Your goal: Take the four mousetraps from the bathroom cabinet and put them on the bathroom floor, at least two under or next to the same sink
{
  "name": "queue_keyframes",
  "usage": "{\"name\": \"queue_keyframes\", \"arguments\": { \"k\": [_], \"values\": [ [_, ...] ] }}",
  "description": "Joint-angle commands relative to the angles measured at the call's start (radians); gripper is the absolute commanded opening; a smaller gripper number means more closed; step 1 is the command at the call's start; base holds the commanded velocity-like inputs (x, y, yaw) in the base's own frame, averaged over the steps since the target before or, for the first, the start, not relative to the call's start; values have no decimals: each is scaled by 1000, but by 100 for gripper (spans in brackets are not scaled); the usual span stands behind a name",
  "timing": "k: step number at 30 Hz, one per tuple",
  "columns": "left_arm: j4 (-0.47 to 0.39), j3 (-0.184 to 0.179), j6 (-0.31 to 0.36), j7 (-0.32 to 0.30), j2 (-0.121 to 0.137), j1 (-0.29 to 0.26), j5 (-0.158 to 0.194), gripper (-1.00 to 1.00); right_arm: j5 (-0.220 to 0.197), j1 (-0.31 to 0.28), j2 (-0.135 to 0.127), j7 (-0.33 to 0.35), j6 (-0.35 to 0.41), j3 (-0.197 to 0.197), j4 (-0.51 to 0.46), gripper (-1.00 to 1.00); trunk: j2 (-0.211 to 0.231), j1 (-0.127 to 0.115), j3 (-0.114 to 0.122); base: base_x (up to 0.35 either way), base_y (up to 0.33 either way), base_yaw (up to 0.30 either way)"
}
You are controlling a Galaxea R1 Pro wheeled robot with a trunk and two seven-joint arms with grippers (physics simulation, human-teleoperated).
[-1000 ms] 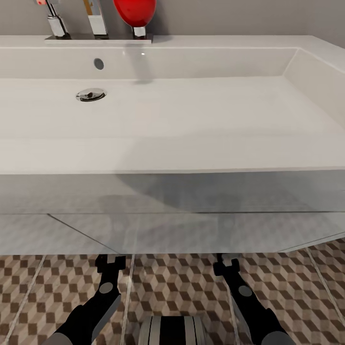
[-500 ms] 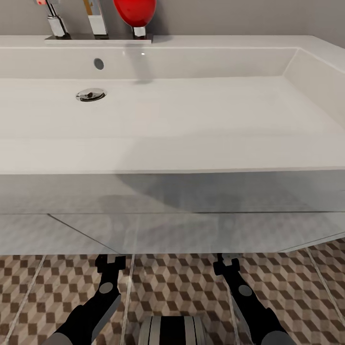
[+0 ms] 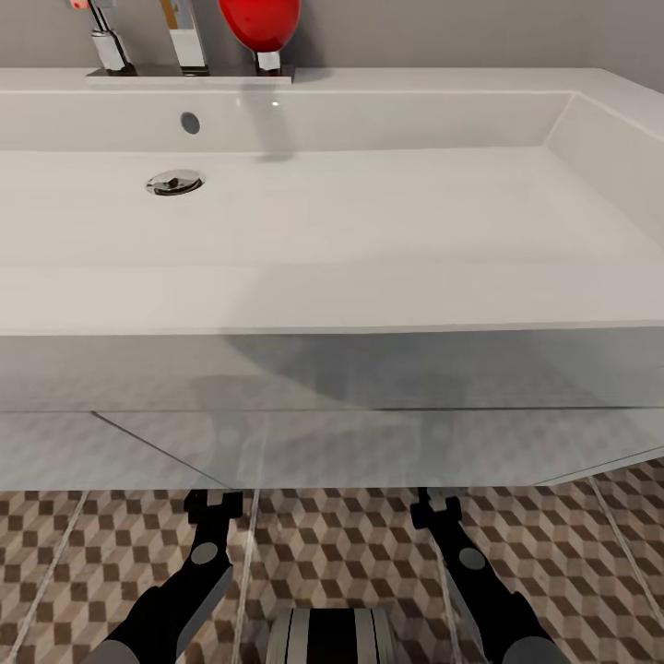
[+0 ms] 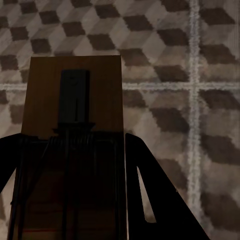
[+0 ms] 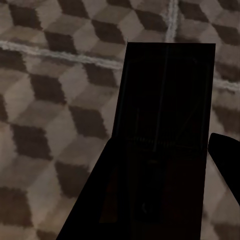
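My two arms reach down under the front edge of the white sink (image 3: 332,300), over the cube-patterned bathroom floor (image 3: 350,553). The left gripper (image 3: 212,503) is shut on a tan-wood mousetrap (image 4: 75,85) with dark wire, its fingers (image 4: 150,190) pressing the board's two long edges just above the tiles. Deep in shadow, a second mousetrap (image 5: 167,100) sits in my right gripper (image 3: 435,507), which is shut on it, close over the floor. The cabinet is out of view.
The sink's glossy front panel (image 3: 332,433) hangs low right in front of both wrists. Chrome taps (image 3: 189,37) and a red bottle (image 3: 260,23) stand on its back ledge, with the drain (image 3: 174,182) at left. My base (image 3: 332,636) is at the near edge.
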Motion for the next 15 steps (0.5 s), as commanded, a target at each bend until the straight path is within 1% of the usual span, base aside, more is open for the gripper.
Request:
{"name": "queue_keyframes", "arguments": {
  "k": [1,8,13,15],
  "values": [
    [-1,-7,-4,9,2,-1,7,-100,9,0,1,3,-3,-6,-3,-100,0,0,-1,0,0,0],
    [-3,-7,-4,8,2,-1,5,-100,9,0,1,2,-2,-6,-12,-100,0,0,-1,0,0,0],
    [-34,-7,-3,8,3,-1,2,-100,9,0,1,2,-2,-6,-13,-100,0,0,-1,0,0,0],
    [-42,-7,9,8,3,-1,2,-100,9,0,1,2,-2,-6,-13,-100,0,0,-1,0,0,0]
  ]
}}
